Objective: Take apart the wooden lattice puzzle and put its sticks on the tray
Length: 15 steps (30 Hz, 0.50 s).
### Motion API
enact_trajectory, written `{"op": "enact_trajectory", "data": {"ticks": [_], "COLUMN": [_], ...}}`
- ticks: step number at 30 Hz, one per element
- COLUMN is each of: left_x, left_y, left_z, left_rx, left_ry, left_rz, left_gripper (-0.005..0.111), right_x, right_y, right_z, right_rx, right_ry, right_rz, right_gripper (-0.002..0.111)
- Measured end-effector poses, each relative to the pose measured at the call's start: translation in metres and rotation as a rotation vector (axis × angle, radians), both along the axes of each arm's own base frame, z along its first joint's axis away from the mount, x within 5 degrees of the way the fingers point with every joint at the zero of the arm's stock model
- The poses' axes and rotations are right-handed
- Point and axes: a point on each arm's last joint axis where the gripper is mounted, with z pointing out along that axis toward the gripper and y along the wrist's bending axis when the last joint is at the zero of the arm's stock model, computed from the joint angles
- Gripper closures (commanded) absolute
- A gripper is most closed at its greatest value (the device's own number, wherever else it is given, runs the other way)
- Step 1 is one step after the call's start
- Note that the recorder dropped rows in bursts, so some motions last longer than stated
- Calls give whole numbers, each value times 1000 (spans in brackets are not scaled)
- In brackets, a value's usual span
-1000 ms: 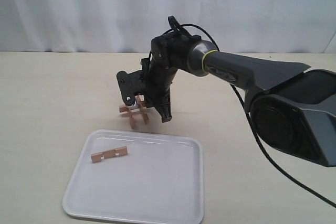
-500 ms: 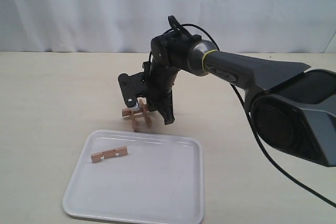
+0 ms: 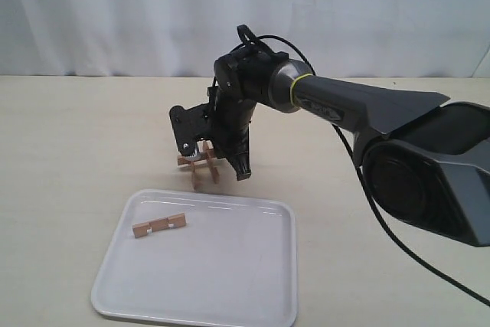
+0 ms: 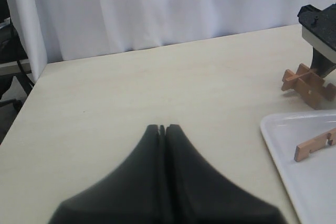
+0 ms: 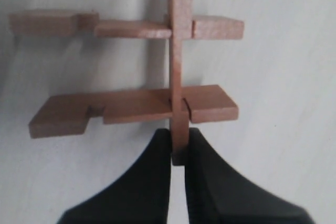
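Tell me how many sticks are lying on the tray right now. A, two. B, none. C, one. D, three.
C: a single stick lies on the tray; the other three are interlocked in the puzzle on the table beyond it.

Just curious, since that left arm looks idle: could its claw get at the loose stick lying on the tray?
Probably yes. Only bare tabletop shows between the left claw and the stick on the white tray, and the right claw is off the tray, gripping the lattice puzzle.
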Motion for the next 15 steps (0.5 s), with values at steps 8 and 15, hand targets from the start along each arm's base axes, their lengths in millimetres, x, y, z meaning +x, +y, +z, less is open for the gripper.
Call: {"op": "enact_trajectory", "data": {"ticks": [8,15], "left_x": [0,0], "left_y": [0,0], "left_z": [0,0], "left_rx": [0,0], "left_ry": [0,0], "left_rz": [0,0], "left_gripper": [107,107], "right_x": [0,-4], "right_y": [0,-1], "right_z": [0,-2], "right_rx": [5,2], "right_ry": [5,49], "right_rz": [-22,-32], "right_gripper": [102,77]}}
